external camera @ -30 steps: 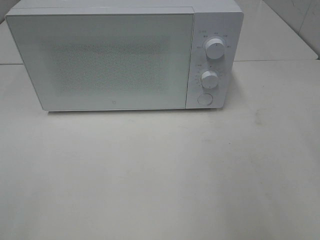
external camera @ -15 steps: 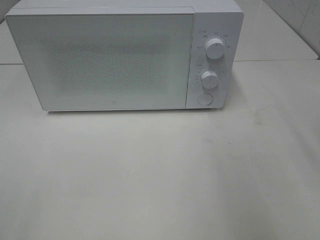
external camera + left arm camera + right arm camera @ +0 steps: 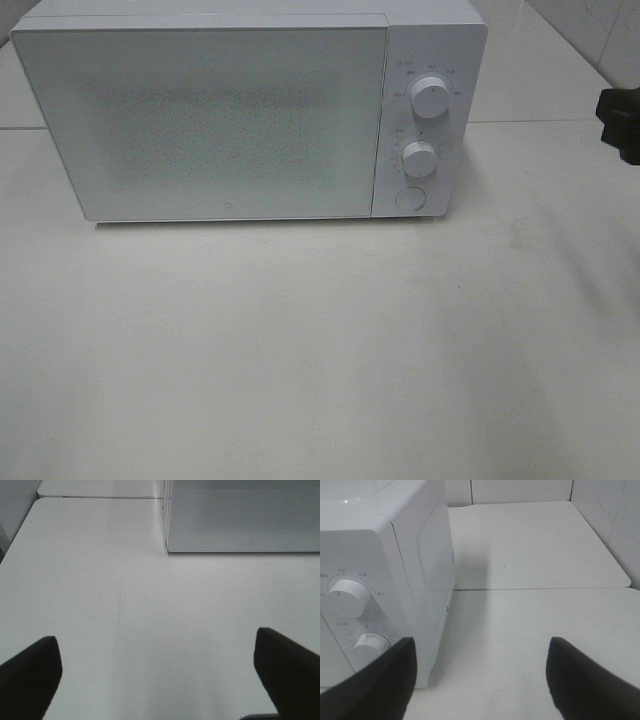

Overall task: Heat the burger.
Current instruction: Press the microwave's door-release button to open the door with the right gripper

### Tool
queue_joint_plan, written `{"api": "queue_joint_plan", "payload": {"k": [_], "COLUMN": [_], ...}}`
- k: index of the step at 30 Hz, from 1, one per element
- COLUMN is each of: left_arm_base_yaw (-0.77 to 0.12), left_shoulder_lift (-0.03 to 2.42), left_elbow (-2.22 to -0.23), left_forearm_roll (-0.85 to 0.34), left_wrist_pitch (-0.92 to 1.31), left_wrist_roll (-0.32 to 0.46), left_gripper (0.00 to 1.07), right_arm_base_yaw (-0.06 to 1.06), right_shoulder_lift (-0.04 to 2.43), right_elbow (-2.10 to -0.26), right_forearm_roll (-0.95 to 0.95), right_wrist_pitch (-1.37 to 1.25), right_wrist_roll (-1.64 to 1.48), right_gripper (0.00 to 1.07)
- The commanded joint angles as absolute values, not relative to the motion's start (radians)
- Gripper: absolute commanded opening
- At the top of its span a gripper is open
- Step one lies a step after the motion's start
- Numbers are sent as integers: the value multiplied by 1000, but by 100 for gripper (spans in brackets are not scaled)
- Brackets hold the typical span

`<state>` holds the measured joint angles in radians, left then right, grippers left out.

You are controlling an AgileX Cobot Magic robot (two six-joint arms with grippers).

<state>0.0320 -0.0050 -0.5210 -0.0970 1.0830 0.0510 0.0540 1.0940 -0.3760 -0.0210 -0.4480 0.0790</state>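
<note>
- Currently the microwave (image 3: 250, 110) stands shut on the table (image 3: 320, 350). Its door (image 3: 210, 120) sits flush with the front, and the speckled window shows nothing behind it.
- The burger is in no view. I cannot tell whether it sits inside the microwave or somewhere out of frame.
- The right gripper (image 3: 482, 685) hangs beside the microwave's control side, its fingers spread wide with nothing between them. The upper knob (image 3: 347, 597) and lower knob (image 3: 370, 644) lie just ahead of it, on the microwave's front.
- The left gripper (image 3: 159, 680) hovers over bare table in front of the microwave, near the door corner farthest from the controls. Its fingers are also wide apart and empty.
- Judging from this, the step in hand is the right arm's approach to the controls, either to the round button (image 3: 409, 198) below the knobs or to a knob.
- To do it well, face the microwave's front squarely first, because from the side the fingers would graze the casing.
- For the button, press straight in with one fingertip so the microwave does not slide back.
- For a knob, centre the fingers on either side of it before closing, then turn without pushing.
- Keep the left gripper out of the door's swing in front of the microwave.
</note>
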Motion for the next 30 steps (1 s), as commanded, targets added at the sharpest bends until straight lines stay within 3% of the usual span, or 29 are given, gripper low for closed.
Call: {"api": "queue_joint_plan", "payload": {"k": [1,12,30], "left_arm_base_yaw": [35,35,35], "left_shoulder_lift": [-20,-20,-20], "left_elbow": [-520,-520,-520], "left_forearm_roll": [-99,-99,-99], "left_wrist_pitch": [1072,1072,1072], "left_wrist_roll": [47,47,47], "left_gripper": [99,99,99], "right_arm_base_yaw": [51,109,684], "right_shoulder_lift": [1120,1212,1484], "right_elbow": [-347,-241,-215], "right_forearm_roll": [-25,148,713], "right_wrist_pitch": [-527,-717,-1087], "right_wrist_roll": [61,-86,-326], "right_gripper": [71,71,71]}}
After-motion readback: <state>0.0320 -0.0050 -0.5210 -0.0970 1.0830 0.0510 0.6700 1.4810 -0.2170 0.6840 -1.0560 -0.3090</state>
